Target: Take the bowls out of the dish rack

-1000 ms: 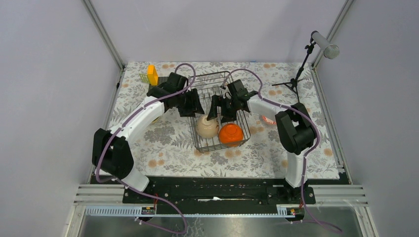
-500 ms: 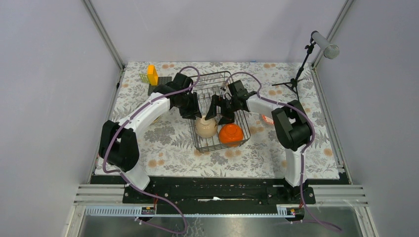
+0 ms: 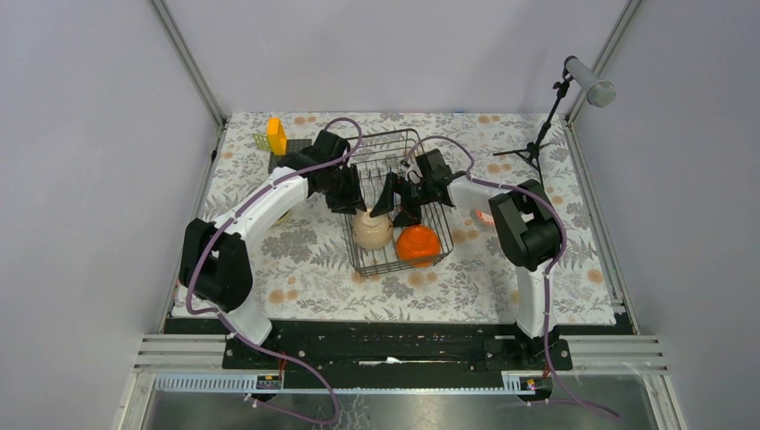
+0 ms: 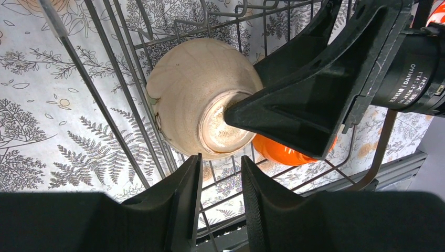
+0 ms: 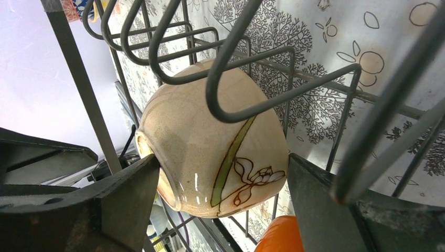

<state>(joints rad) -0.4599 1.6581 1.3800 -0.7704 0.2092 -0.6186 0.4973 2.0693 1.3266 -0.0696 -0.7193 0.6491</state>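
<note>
The black wire dish rack (image 3: 428, 215) stands mid-table with two bowls in its near end. The beige bowl (image 3: 374, 229) lies on its side against the wires (image 4: 183, 89) (image 5: 210, 142). The orange bowl (image 3: 418, 243) sits to its right (image 4: 278, 152). My right gripper (image 3: 398, 204) reaches into the rack and stands open astride the beige bowl (image 5: 223, 178). One finger is at the bowl's rim and the other is close to its foot. My left gripper (image 3: 356, 195) hovers at the rack's left side (image 4: 220, 178), jaws narrowly apart with nothing between them.
A yellow-orange object (image 3: 276, 136) stands on a flat black mat (image 3: 294, 149) at the back left. A microphone stand (image 3: 543, 130) rises at the back right. A small red-and-white thing (image 3: 487, 217) lies right of the rack, partly behind the right arm. The floral cloth (image 3: 296, 260) covers the table.
The left arm came down slightly and its jaws narrowed. The right gripper's jaws drew in slightly around the beige bowl. Both bowls stayed where they lay.
</note>
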